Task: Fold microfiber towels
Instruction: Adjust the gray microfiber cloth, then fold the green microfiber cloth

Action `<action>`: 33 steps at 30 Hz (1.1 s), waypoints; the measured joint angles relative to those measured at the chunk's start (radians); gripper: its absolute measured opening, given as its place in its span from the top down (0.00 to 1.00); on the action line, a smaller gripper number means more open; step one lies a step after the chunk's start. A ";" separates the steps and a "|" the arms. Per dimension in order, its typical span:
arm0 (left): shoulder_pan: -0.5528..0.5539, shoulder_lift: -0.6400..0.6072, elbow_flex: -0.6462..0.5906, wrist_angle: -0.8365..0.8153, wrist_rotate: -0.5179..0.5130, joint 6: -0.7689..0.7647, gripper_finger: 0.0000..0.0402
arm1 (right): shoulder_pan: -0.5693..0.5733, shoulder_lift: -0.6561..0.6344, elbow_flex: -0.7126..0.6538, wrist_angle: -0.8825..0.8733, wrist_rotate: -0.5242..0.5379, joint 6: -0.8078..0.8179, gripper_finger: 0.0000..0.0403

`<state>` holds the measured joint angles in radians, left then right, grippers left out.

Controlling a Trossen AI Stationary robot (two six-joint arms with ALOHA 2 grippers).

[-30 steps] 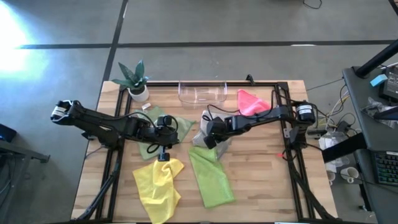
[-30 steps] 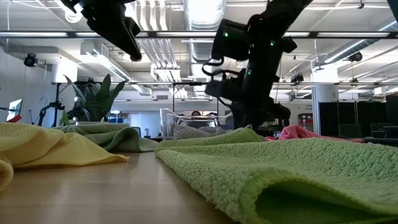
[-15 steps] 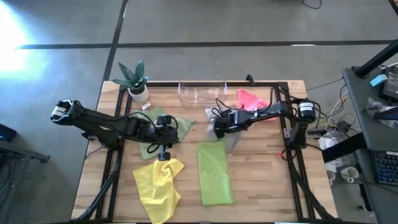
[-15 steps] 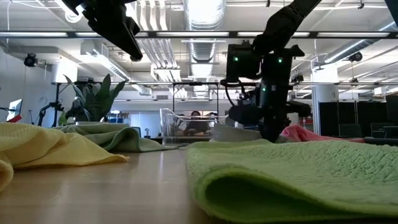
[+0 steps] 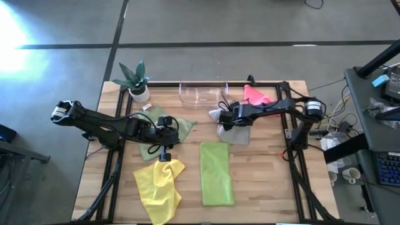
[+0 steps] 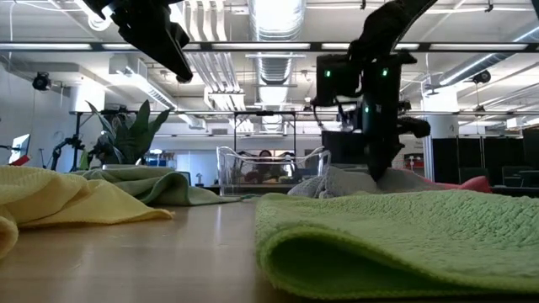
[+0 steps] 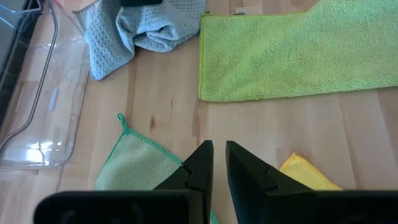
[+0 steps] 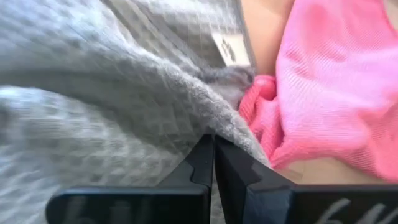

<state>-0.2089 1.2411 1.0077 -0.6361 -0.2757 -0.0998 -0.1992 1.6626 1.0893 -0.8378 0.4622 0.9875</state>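
At table centre, lime green towel (image 5: 217,173) lies folded, a neat strip; right gripper (image 5: 225,116), far of it, pinched shut on crumpled grey towel (image 5: 235,132); left gripper (image 5: 164,154) nearly closed, empty, above sage towel (image 5: 176,127); yellow towel (image 5: 159,187) near-left and pink towel (image 5: 253,97) far-right unfolded.

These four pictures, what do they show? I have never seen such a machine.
It is a robot with two dark arms at a wooden table, folding towels. One picture looks down from above, one looks level across the tabletop, and two come from cameras on the wrists. The right gripper has its fingers shut on the grey towel, beside the pink towel. The left gripper waits, fingers nearly closed and empty, above the sage green towel. A folded lime green towel, a yellow towel, a clear tray and a potted plant also lie there.
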 joint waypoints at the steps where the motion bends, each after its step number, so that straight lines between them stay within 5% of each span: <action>1: 0.000 0.000 0.000 0.000 0.001 0.000 0.93 | 0.011 -0.022 0.000 -0.002 0.008 0.005 0.98; 6: 0.000 0.000 0.000 0.000 0.002 0.000 0.93 | 0.086 -0.155 0.000 0.001 0.000 -0.028 0.98; 14: 0.000 0.000 0.000 0.000 0.012 0.001 0.93 | 0.278 -0.247 -0.005 0.123 -0.157 0.011 0.98; 33: 0.000 0.000 0.000 0.011 0.013 0.002 0.93 | 0.367 0.041 -0.006 0.304 -0.264 0.113 0.98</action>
<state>-0.2092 1.2411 1.0077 -0.6254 -0.2626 -0.0978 0.1677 1.7039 1.0828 -0.5335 0.1982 1.1004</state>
